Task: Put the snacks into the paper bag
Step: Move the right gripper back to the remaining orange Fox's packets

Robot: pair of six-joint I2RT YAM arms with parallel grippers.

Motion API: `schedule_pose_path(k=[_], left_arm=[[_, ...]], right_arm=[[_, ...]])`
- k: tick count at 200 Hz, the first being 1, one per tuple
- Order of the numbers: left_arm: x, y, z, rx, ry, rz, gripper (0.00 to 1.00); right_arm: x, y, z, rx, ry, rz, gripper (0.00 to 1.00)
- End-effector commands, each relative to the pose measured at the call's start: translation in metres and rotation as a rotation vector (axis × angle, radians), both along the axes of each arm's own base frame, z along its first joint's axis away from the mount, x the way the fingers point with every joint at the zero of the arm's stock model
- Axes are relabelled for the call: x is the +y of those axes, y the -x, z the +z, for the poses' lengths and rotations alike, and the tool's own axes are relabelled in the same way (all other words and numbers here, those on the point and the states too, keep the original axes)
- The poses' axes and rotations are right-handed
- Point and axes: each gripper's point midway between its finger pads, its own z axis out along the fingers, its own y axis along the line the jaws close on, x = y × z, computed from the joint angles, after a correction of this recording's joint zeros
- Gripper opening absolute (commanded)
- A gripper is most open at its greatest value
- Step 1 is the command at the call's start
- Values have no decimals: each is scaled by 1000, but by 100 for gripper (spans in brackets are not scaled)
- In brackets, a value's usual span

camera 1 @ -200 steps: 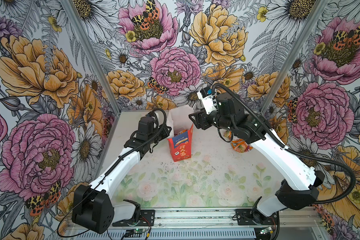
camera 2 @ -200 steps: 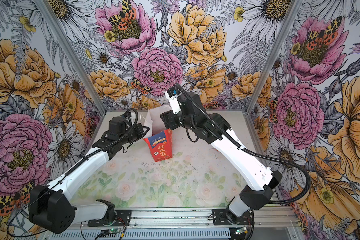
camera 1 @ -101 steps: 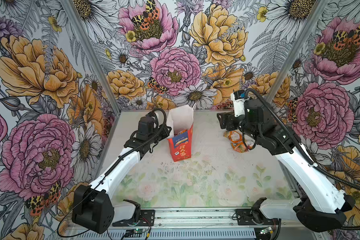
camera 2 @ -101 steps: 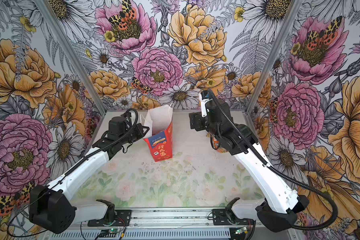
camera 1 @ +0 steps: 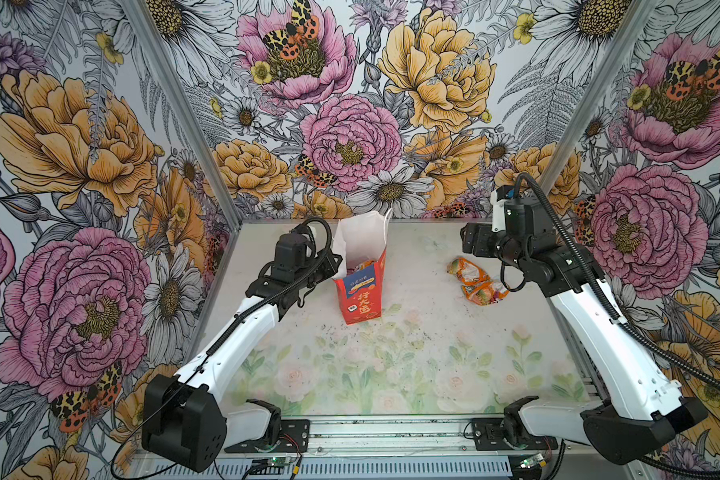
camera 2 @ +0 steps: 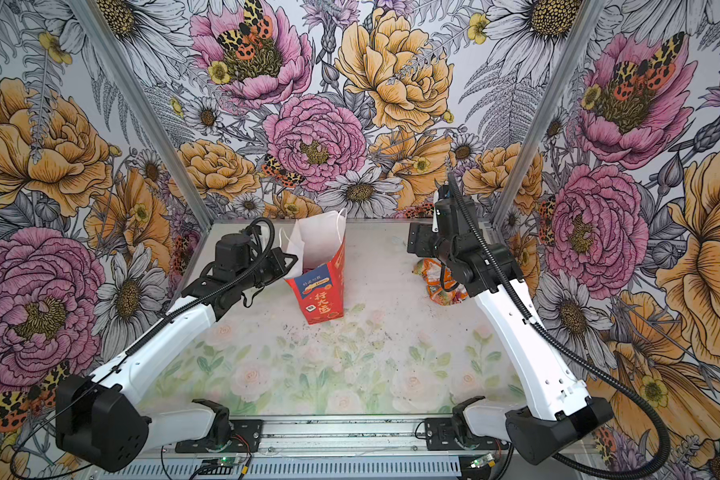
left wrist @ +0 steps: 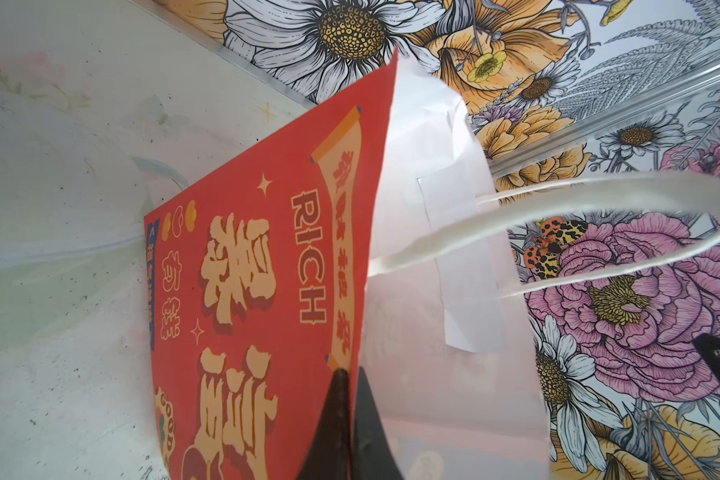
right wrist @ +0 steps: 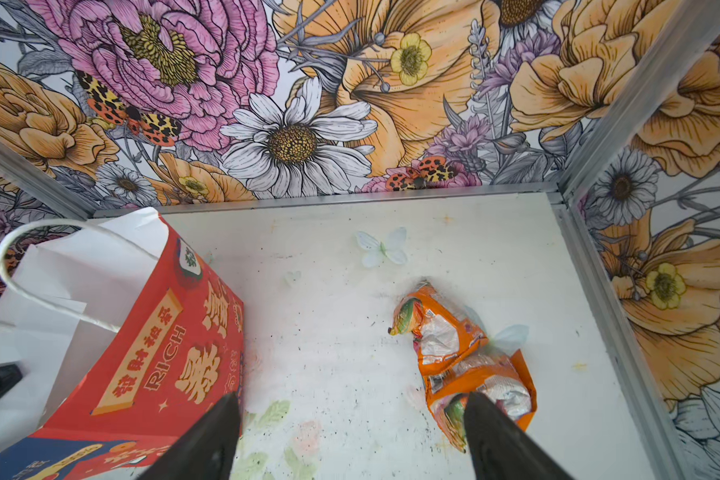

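- Now the right gripper (right wrist: 352, 401), jaws wide and empty, should straddle one orange packet (right wrist: 441, 345) squarely
- The left gripper (left wrist: 350, 378), pinching the paper bag (left wrist: 267, 249) rim, steadies it

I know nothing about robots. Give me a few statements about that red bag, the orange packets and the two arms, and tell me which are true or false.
1. The left tool is pinched shut on the rim of the paper bag. True.
2. The paper bag lies on its side. False: it stands upright with its mouth open.
3. Two orange packets lie on the table, apart from the bag. True.
4. The right tool grips an orange packet. False: its jaws stand open and empty.
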Motion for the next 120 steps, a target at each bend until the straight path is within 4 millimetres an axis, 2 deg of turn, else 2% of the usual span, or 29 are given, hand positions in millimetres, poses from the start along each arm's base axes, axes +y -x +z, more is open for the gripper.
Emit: schedule_pose_path(k=[1, 52, 120], left_arm=[[5, 2, 56, -139, 51, 8, 0], [6, 2, 50, -122, 45, 10, 0], [5, -1, 51, -117, 51, 9, 0]], right_arm=[[-3, -2, -21, 75, -37, -20, 86], [-14, -5, -47, 159, -77, -59, 87], [-28, -2, -66, 202, -104, -132, 87]])
